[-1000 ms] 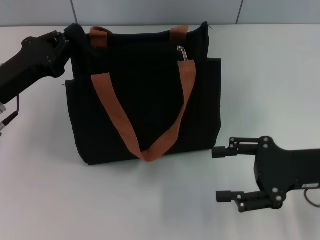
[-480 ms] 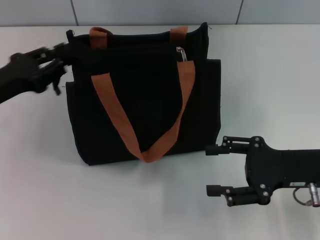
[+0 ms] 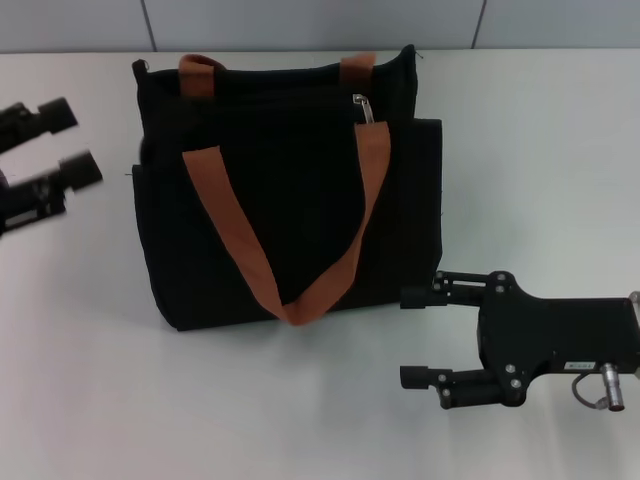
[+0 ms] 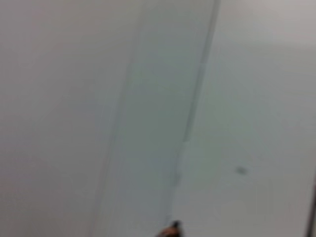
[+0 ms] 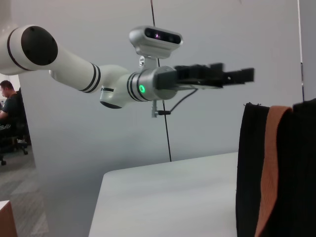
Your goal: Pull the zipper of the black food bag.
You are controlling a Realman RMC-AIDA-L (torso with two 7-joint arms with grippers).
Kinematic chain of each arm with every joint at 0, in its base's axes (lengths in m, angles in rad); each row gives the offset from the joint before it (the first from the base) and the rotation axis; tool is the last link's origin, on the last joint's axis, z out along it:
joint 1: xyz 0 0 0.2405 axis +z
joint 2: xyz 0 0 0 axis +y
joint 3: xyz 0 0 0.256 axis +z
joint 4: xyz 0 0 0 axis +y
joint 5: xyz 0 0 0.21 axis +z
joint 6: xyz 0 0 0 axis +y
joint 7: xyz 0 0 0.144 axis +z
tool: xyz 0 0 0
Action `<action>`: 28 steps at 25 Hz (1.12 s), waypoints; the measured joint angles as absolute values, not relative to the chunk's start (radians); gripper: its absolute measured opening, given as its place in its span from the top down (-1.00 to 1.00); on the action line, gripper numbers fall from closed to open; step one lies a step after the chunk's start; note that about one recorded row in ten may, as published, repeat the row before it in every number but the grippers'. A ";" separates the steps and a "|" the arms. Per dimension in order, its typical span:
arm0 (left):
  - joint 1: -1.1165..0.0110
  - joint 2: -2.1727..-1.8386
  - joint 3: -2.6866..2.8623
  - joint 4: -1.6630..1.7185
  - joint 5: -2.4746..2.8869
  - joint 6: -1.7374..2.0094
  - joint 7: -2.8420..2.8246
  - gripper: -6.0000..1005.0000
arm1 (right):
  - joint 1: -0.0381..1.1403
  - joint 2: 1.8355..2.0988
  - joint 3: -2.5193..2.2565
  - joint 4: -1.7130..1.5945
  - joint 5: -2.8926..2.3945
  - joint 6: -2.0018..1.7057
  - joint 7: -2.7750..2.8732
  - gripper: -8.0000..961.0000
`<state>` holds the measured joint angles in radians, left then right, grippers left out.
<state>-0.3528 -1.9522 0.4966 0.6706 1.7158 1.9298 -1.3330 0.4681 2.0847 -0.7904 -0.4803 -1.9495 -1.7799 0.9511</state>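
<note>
The black food bag (image 3: pixel 290 215) lies on the white table (image 3: pixel 540 150), with two orange-brown handles (image 3: pixel 225 215). The silver zipper (image 3: pixel 362 107) sits near the bag's top edge, right of centre, by the right strap. My left gripper (image 3: pixel 62 140) is open and empty, in the air to the left of the bag's top left corner and clear of it. My right gripper (image 3: pixel 412 337) is open and empty, low by the bag's bottom right corner, fingers pointing left. The right wrist view shows the bag's edge (image 5: pixel 291 197) and the left gripper (image 5: pixel 237 75) beyond it.
A grey panelled wall (image 3: pixel 320 22) runs behind the table's far edge. Bare table lies in front of the bag and to its right. The left wrist view shows only the blurred wall (image 4: pixel 158 98).
My left gripper has let go of the bag's top left corner, opened and drawn back to the left. My right gripper has moved left, closer to the bag's bottom right corner.
</note>
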 joint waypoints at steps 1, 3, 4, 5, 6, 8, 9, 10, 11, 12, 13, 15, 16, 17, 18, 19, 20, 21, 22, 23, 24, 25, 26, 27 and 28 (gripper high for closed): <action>-0.353 -1.960 0.517 0.670 1.720 1.971 -1.305 -0.19 | 0.471 2.085 -0.791 -0.473 -1.950 -1.780 0.947 -0.59; -0.352 -1.968 0.551 0.668 1.724 1.988 -1.267 -0.32 | 0.476 2.084 -0.792 -0.459 -1.949 -1.780 0.937 -0.59; -0.348 -1.981 0.600 0.664 1.734 1.990 -1.220 -0.40 | 0.480 2.084 -0.794 -0.447 -1.950 -1.780 0.931 -0.59; -0.348 -1.981 0.600 0.664 1.734 1.990 -1.220 -0.49 | 0.480 2.084 -0.794 -0.447 -1.950 -1.780 0.931 -0.59; -0.342 -2.004 0.718 0.646 1.759 1.979 -1.146 -0.57 | 0.482 2.084 -0.794 -0.437 -1.950 -1.779 0.929 -0.59; -0.350 -2.019 0.767 0.608 1.803 1.966 -1.107 -0.66 | 0.489 2.083 -0.795 -0.409 -1.950 -1.772 0.918 -0.59; -0.356 -2.023 0.773 0.587 1.825 1.958 -1.093 -0.66 | 0.496 2.083 -0.795 -0.376 -1.952 -1.757 0.895 -0.59; -0.356 -2.023 0.773 0.587 1.825 1.958 -1.093 -0.66 | 0.496 2.083 -0.795 -0.376 -1.952 -1.757 0.895 -0.59; -0.356 -2.023 0.773 0.587 1.825 1.958 -1.093 -0.66 | 0.497 2.083 -0.796 -0.364 -1.954 -1.747 0.882 -0.59; -0.369 -2.035 0.780 0.537 1.890 1.925 -1.054 -0.66 | 0.497 2.083 -0.796 -0.354 -1.955 -1.739 0.870 -0.59; -0.373 -2.039 0.780 0.511 1.920 1.898 -1.034 -0.66 | 0.498 2.083 -0.796 -0.345 -1.957 -1.732 0.859 -0.59; -0.374 -2.043 0.780 0.494 1.935 1.874 -1.021 -0.66 | 0.498 2.082 -0.797 -0.336 -1.964 -1.726 0.848 -0.59; -0.371 -2.046 0.780 0.483 1.945 1.843 -1.011 -0.66 | 0.498 2.082 -0.797 -0.335 -1.967 -1.725 0.848 -0.59; -0.369 -2.046 0.780 0.482 1.946 1.838 -1.009 -0.66 | 0.498 2.082 -0.797 -0.334 -1.970 -1.725 0.848 -0.59; -0.366 -2.047 0.781 0.481 1.947 1.833 -1.005 -0.66 | 0.499 2.082 -0.797 -0.334 -1.972 -1.724 0.848 -0.59; -0.361 -2.048 0.781 0.480 1.948 1.833 -0.999 -0.66 | 0.499 2.082 -0.796 -0.334 -1.973 -1.724 0.850 -0.59; -0.361 -2.048 0.781 0.480 1.948 1.833 -0.999 -0.66 | 0.499 2.082 -0.796 -0.334 -1.973 -1.724 0.850 -0.59; -0.360 -2.049 0.781 0.479 1.949 1.833 -0.998 -0.66 | 0.499 2.082 -0.796 -0.334 -1.973 -1.724 0.851 -0.60; -0.359 -2.049 0.781 0.479 1.949 1.833 -0.998 -0.66 | 0.499 2.082 -0.796 -0.334 -1.973 -1.724 0.852 -0.60; -0.359 -2.049 0.781 0.479 1.950 1.833 -0.998 -0.66 | 0.499 2.082 -0.796 -0.334 -1.973 -1.724 0.853 -0.60; -0.359 -2.049 0.781 0.479 1.954 1.832 -0.998 -0.66 | 0.499 2.082 -0.796 -0.334 -1.973 -1.724 0.853 -0.60; -0.359 -2.049 0.781 0.479 1.954 1.832 -0.998 -0.66 | 0.499 2.082 -0.796 -0.334 -1.973 -1.724 0.853 -0.60; -0.359 -2.049 0.781 0.478 1.958 1.832 -0.998 -0.66 | 0.499 2.082 -0.796 -0.333 -1.973 -1.724 0.853 -0.60; -0.359 -2.049 0.781 0.478 1.958 1.832 -0.998 -0.66 | 0.499 2.082 -0.796 -0.333 -1.974 -1.724 0.853 -0.60; -0.359 -2.049 0.781 0.478 1.959 1.833 -0.998 -0.66 | 0.499 2.082 -0.796 -0.333 -1.974 -1.724 0.853 -0.60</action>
<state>-0.3589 -2.0493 0.7808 0.4782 1.9588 1.8328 -0.9977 0.4986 2.0815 -0.7960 -0.3331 -1.9737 -1.7241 0.8534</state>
